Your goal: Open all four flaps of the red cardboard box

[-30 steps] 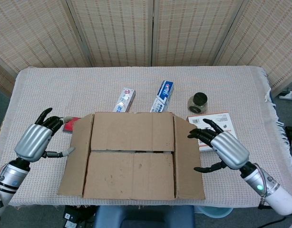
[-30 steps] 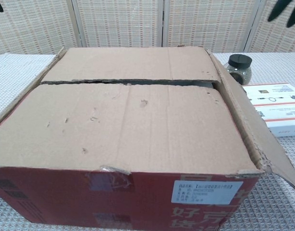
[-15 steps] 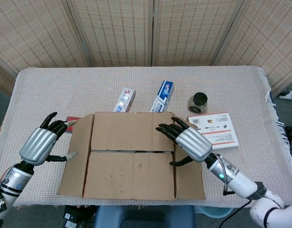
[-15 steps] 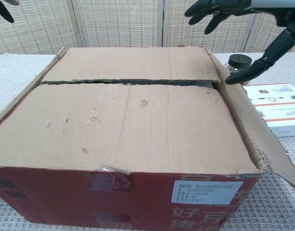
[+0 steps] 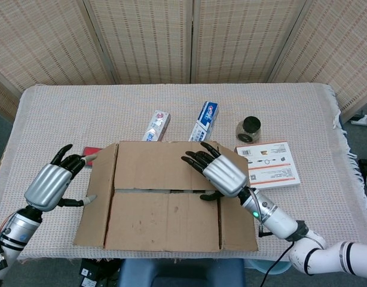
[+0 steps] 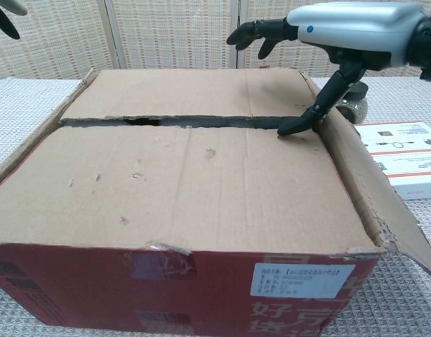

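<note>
The red cardboard box (image 5: 165, 194) (image 6: 194, 281) stands at the table's near edge. Its two long top flaps lie flat, with a dark seam (image 6: 201, 122) between them. The left side flap (image 5: 98, 194) and the right side flap (image 5: 236, 215) (image 6: 373, 189) are folded outward. My right hand (image 5: 222, 174) (image 6: 342, 31) hovers over the far flap near the seam's right end, fingers spread, and its thumb tip (image 6: 289, 130) points down into the seam. My left hand (image 5: 49, 184) is open beside the left flap, holding nothing; only its fingertips (image 6: 1, 14) show in the chest view.
Behind the box lie two toothpaste cartons (image 5: 156, 125) (image 5: 204, 119), a dark-lidded jar (image 5: 248, 128) and a white-and-red flat box (image 5: 270, 162). A small red item (image 5: 89, 156) lies by the left flap. A woven screen (image 5: 189, 39) closes off the back.
My right hand has swung left from beside the right flap to over the far flap, and its thumb has dropped to the seam. The seam gap looks slightly wider. My left hand shifted a little.
</note>
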Tool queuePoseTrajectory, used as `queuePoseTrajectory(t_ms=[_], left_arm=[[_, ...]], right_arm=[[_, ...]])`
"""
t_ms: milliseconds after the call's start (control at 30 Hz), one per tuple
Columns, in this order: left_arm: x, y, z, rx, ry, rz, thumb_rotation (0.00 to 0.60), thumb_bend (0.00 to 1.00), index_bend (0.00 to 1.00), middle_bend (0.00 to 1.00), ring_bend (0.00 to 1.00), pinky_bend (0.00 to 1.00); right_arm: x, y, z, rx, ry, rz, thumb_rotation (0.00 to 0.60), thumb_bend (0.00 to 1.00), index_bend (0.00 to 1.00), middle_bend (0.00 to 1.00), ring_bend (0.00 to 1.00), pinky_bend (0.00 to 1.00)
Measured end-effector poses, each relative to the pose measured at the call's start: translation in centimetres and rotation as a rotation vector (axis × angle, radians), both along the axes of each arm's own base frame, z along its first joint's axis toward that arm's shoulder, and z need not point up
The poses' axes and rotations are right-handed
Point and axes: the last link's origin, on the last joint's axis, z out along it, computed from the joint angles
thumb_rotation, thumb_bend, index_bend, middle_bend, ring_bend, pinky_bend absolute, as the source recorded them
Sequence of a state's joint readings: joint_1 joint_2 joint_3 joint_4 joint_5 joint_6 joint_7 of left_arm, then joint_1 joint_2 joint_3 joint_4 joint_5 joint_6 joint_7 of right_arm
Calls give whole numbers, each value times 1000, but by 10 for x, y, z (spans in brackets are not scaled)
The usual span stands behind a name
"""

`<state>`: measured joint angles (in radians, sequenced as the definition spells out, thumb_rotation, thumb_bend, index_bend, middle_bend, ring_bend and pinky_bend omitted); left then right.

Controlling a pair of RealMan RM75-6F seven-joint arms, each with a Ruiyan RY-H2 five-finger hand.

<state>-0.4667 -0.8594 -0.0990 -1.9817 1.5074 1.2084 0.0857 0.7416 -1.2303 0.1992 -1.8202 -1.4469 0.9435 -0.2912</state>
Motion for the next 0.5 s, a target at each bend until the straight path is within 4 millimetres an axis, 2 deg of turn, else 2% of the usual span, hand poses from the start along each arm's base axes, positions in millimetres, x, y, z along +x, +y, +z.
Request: queuePoseTrajectory(t_ms=[333,500], left_arm=[[-1,1,0,-2,-2,3,397,252,173,265,241,0],[0,1,0,-2,0,3,394,252,173,264,239,0]], right_arm=[[1,-7,-9,-53,-7,22,475,145,48,127,175,14],[2,-10,-8,-82,-26,40,525,183,48,150,193,14]])
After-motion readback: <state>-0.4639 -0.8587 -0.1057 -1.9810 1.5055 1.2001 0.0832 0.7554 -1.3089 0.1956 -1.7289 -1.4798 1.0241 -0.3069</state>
